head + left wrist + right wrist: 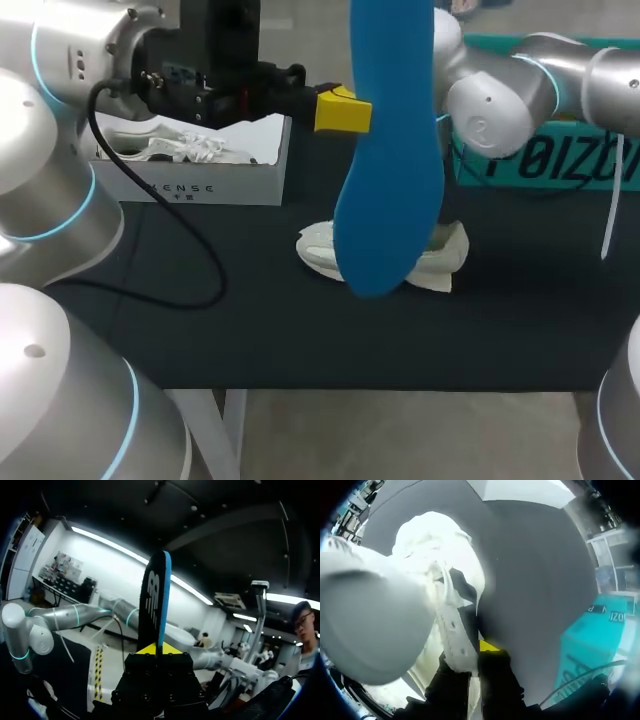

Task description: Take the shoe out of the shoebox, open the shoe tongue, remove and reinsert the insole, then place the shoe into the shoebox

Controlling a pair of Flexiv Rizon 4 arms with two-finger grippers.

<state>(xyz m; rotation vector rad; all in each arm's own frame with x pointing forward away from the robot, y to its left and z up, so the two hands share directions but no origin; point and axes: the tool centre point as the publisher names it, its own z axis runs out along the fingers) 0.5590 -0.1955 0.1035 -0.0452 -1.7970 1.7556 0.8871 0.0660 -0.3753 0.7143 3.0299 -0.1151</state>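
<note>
My left gripper (341, 110) is raised over the table's middle and shut on the side edge of a blue insole (388, 160), which hangs down in front of the shoe. In the left wrist view the insole (155, 600) stands edge-on between that gripper's (154, 649) closed yellow tips. The white shoe (316, 246) lies on the dark table, mostly hidden behind the insole. My right arm (500, 95) comes down behind the insole. In the right wrist view my right gripper (472, 647) is shut on a white perforated strip of the shoe's upper (440, 555).
A white shoebox (200, 186) with crumpled paper stands at the back left. A teal box (545, 165) stands at the back right. A black cable (190, 255) from my left arm loops over the table (250, 335).
</note>
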